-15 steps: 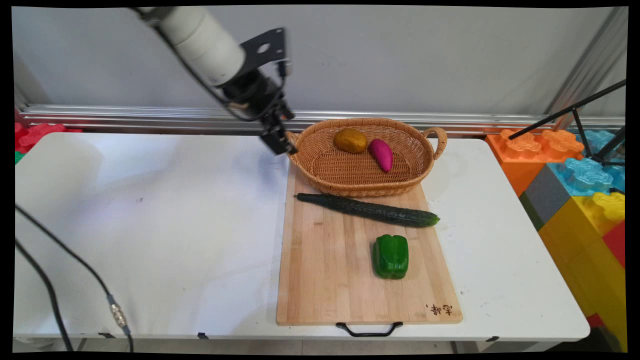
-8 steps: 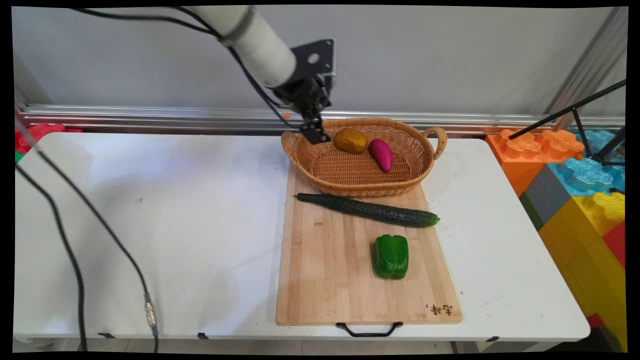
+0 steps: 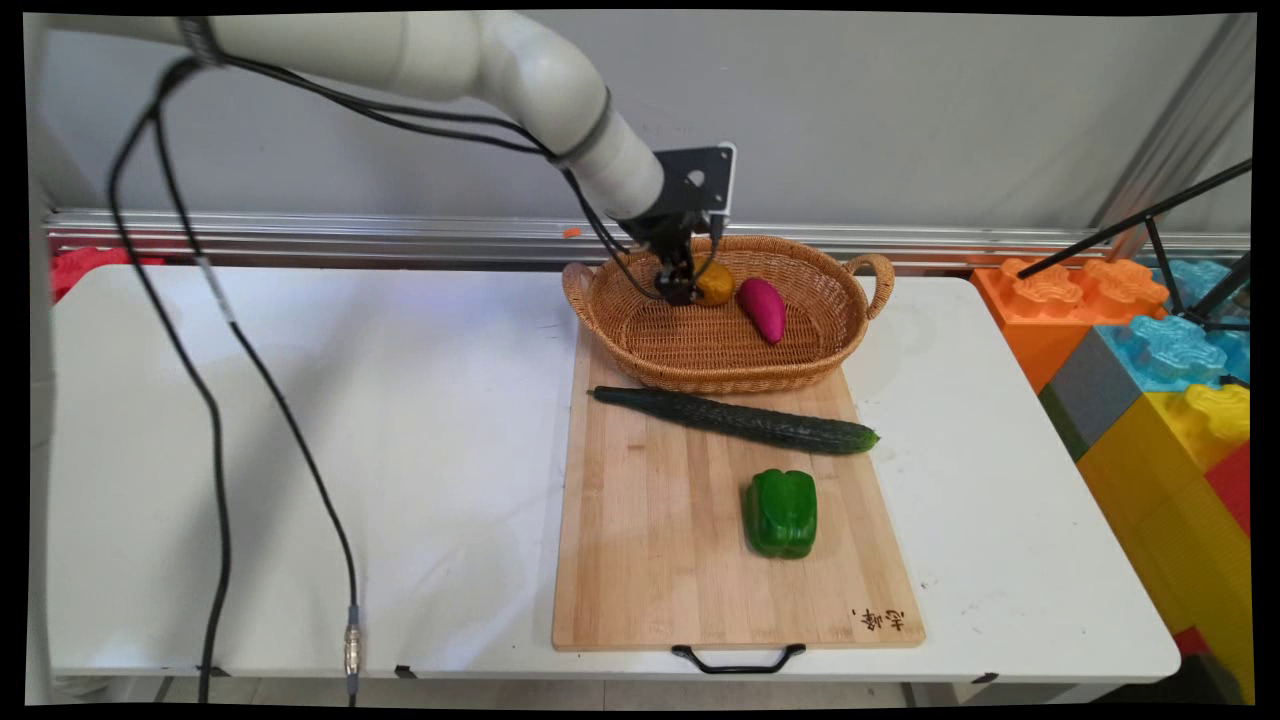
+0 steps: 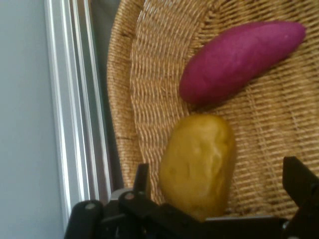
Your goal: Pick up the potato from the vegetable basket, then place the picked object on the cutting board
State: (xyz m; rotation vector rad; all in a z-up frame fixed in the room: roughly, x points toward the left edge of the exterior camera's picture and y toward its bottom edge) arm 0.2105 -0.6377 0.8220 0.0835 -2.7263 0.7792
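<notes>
The gripper (image 4: 214,199), spread wide and holding nothing, hangs over the potato (image 4: 199,164) in the basket (image 3: 640,350) at upper centre, its fingers flanking the potato's long axis, the sweet potato (image 4: 239,59) just beyond.

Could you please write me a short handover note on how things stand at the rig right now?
Gripper: open, down inside the wicker basket, one finger on each side of the potato, not closed on it.
Potato lies in the basket's far part, with the purple sweet potato beside it.
The basket stands on the far end of the wooden cutting board.
Cucumber lies across the board just in front of the basket; green pepper sits nearer the board's front.
Nothing is held.
</notes>
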